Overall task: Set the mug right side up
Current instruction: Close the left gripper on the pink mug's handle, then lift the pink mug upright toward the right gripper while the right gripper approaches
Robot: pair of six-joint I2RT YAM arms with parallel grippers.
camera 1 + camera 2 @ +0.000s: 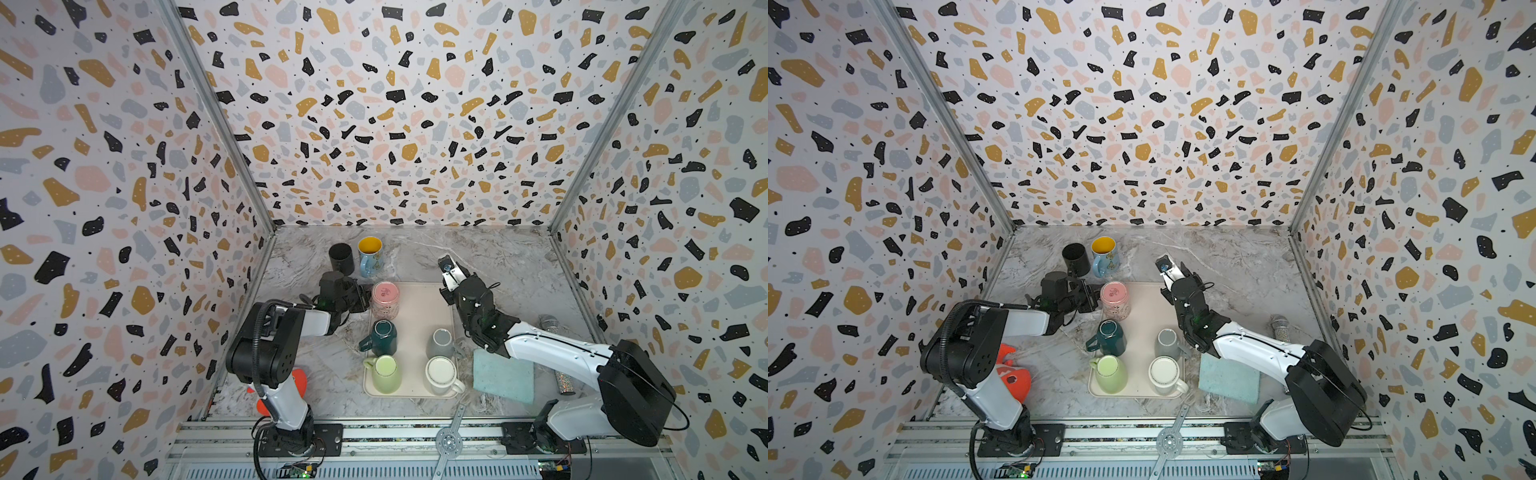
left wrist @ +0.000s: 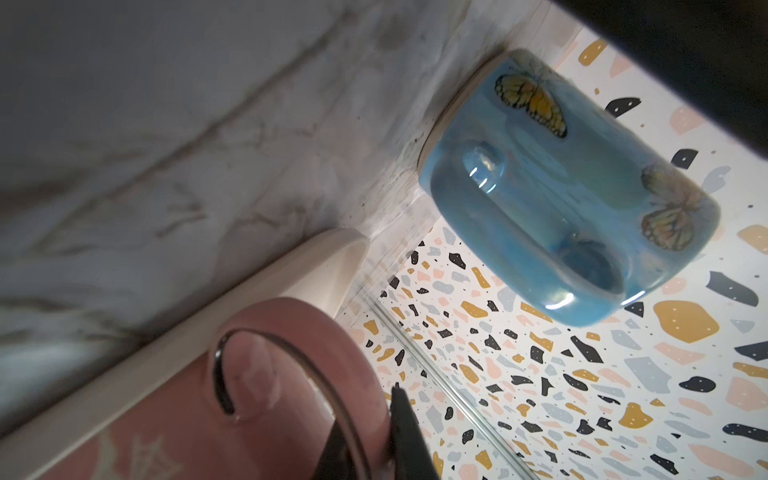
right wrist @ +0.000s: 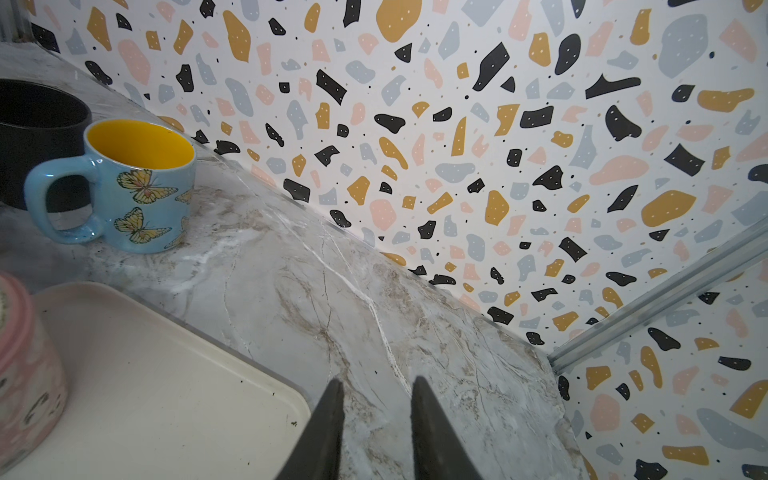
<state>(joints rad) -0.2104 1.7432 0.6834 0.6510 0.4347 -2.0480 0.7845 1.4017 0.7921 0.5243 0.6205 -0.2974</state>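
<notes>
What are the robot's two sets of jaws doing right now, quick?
Left gripper: jaws closed, apparently on the handle of the pink mug.
Right gripper: jaws open, holding nothing.

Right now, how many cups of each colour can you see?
Black cup: 1
Blue cup: 1
Pink cup: 1
Dark green cup: 1
Light green cup: 1
Grey cup: 1
White cup: 1
Total: 7

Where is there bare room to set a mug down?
Bare: the tray's far right corner, beside the pink mug and behind the grey mug; also the marble right of the butterfly mug. Crowded: the tray's left side and near end.
</notes>
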